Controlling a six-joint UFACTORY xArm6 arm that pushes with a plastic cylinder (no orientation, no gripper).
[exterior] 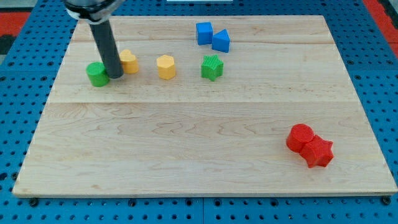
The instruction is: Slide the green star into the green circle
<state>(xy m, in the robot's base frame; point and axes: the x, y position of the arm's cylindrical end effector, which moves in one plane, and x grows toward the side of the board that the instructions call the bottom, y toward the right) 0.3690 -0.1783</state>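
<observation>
Shown from above, a pale wood-grain counter [205, 143] carries ridged plastic blocks. The dark rod's lower end, my tip [116, 76], rests between the green circle [97, 74] and a yellow block [129, 61], just beside both. The arm bears no hand, so nothing is held. The green star [212, 67] sits well right, past a yellow hexagon [166, 66], below the blue cube [204, 33] and blue triangle [221, 41]. At lower right, a red circle [300, 137] touches a red star [319, 152].
</observation>
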